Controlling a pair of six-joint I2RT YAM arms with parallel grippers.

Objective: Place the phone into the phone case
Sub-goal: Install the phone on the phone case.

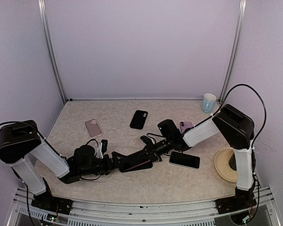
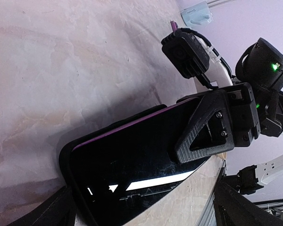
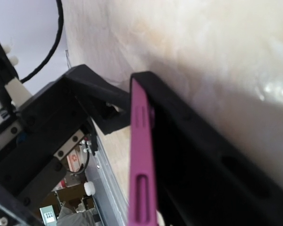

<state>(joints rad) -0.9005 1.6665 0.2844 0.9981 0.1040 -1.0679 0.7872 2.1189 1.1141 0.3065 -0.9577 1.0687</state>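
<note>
From above, the left claw (image 1: 114,162) and the right claw (image 1: 148,151) meet nose to nose over the black phone case (image 1: 124,168). It lies flat between them with the phone (image 1: 137,165) on it, and a second black phone (image 1: 184,160) rests just behind the right claw. In the left wrist view, the case sits right in front of the left claw. That claw's fingers (image 2: 56,212) are spread wide, one beside the case's near corner and the other apart from it, gripping nothing. The phone lies screen up, with a purple strip showing above the case's lip along the far edge. One right finger (image 2: 205,127) presses flat on the glass; that claw is nearly shut, pinching. The right wrist view shows the phone's purple side edge-on just below the claw, with the black case wall against it. The step in hand looks like seating the phone. The next move calls for downward pressure along the proud edge while the left claw braces the case against sliding.
</note>
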